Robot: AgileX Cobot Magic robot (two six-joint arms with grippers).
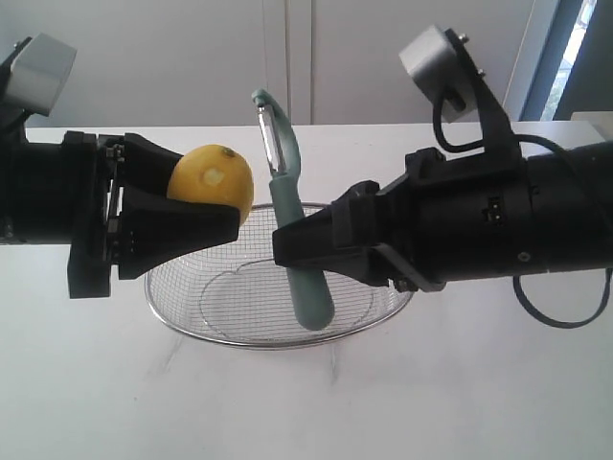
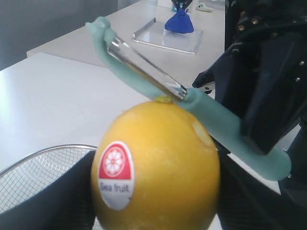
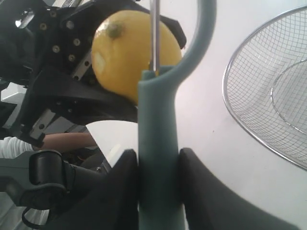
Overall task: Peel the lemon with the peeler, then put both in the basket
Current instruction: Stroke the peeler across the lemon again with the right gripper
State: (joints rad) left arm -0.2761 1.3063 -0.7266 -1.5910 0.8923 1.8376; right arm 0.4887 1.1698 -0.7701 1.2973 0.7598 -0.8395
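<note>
My left gripper (image 1: 225,206) is shut on the yellow lemon (image 1: 212,182), holding it above the left rim of the wire-mesh basket (image 1: 192,331). The lemon (image 2: 156,165) carries a red and white sticker and a small pale peeled patch. My right gripper (image 1: 287,240) is shut on the teal handle of the peeler (image 1: 287,206), which stands nearly upright over the basket. Its metal blade sits just right of the lemon. In the right wrist view the peeler (image 3: 158,143) rises between my fingers with the lemon (image 3: 127,52) behind its head. The peeler (image 2: 211,115) crosses behind the lemon's top.
The basket (image 3: 240,105) rests on a white table (image 1: 306,402). On a further table lie a clear tray (image 2: 168,36) and a blue object (image 2: 179,21). A person's arm (image 3: 57,141) shows beyond the table edge in the right wrist view.
</note>
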